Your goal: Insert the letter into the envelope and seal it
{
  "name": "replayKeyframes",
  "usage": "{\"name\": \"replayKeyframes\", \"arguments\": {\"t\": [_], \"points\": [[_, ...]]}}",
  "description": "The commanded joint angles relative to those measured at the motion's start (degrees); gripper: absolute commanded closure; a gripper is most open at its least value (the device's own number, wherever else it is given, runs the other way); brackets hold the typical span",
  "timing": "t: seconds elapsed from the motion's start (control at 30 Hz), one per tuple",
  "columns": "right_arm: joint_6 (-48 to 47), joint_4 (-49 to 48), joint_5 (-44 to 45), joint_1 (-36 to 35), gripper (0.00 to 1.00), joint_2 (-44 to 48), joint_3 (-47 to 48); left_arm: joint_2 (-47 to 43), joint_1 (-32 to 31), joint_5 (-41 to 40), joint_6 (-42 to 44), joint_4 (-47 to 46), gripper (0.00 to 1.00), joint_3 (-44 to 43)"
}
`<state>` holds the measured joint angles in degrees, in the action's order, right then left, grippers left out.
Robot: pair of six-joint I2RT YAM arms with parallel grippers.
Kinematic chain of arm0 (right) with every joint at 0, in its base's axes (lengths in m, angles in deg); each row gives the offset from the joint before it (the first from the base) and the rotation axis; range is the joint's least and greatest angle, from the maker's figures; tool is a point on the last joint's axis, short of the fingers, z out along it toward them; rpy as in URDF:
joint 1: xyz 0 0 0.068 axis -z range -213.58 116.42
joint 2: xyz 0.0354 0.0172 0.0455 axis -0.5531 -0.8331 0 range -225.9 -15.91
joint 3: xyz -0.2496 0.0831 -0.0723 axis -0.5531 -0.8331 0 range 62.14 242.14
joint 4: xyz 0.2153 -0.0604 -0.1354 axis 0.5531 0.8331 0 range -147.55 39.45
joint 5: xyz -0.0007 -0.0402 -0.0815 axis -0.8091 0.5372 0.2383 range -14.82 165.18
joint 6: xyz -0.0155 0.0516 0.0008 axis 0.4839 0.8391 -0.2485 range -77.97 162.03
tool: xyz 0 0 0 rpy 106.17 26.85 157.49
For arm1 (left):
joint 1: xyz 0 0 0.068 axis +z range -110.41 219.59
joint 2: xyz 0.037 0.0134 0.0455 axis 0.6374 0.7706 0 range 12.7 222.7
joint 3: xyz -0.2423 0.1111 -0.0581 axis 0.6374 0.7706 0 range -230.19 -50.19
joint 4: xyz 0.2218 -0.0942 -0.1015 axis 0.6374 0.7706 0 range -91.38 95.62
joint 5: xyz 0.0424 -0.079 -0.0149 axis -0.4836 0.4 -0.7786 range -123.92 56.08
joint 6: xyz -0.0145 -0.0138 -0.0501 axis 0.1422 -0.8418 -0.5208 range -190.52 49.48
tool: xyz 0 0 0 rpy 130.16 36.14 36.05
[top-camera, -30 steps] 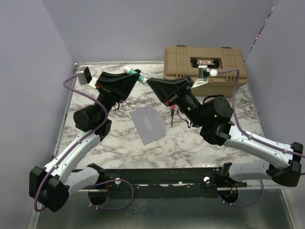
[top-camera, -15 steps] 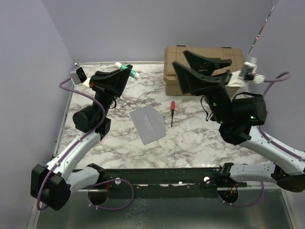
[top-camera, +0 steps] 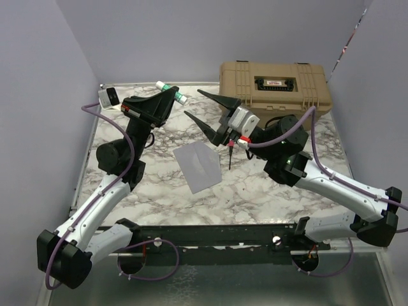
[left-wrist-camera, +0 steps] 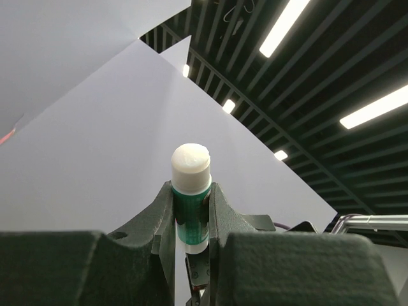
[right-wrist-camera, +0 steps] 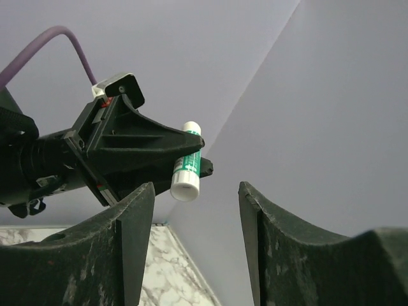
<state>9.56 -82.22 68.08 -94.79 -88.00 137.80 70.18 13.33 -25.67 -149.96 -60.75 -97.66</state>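
Left hand [top-camera: 169, 99] grips a green-and-white glue stick [left-wrist-camera: 190, 185]. Right hand [top-camera: 194, 104] gapes, empty. Grey paper envelope [top-camera: 199, 164] lies flat on marbled worktop [top-camera: 268, 185].

Screwdriver [top-camera: 229, 158] just right of envelope [top-camera: 199, 164]; tan case [top-camera: 274, 89] fills back-right table [top-camera: 255, 191] corner; envelope's near side bare, approach open.

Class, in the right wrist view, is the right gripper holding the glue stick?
No, the left gripper clamps the glue stick; the right gripper stands open and empty.
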Motion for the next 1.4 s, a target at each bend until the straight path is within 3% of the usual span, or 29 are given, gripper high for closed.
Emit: {"name": "replayKeyframes", "arguments": {"t": [0.0, 0.27, 0.6, 0.97, 1.1, 1.37], "points": [[-7.4, 1.9, -2.7, -0.2, 0.45, -2.2, 2.7, -1.9, 0.0, -1.5, 1.7, 3.0, 1.0, -1.8], [-9.4, 2.6, -3.3, -0.2, 0.48, -4.7, 4.8, -1.3, 0.0, -1.1, 2.5, 3.3, 1.0, -2.5], [-8.8, 0.7, -3.5, -0.2, 0.63, -5.9, 5.1, -0.5, -0.1, 0.3, 3.9, 3.3, 1.0, -3.8], [-3.4, -0.4, -5.1, -0.2, 0.9, -6.5, 5.8, -0.1, -0.2, 3.5, 5.9, 2.7, 1.0, -6.2], [7.8, -3.0, -2.2, -0.2, 0.98, -7.0, 7.2, -0.3, -0.3, 4.9, 7.4, 0.2, 1.0, -6.0], [47.5, -5.7, 11.9, -0.1, 1.0, -5.6, 10.9, -0.6, -0.5, 9.3, 12.7, -17.1, 1.0, -3.2]]}}
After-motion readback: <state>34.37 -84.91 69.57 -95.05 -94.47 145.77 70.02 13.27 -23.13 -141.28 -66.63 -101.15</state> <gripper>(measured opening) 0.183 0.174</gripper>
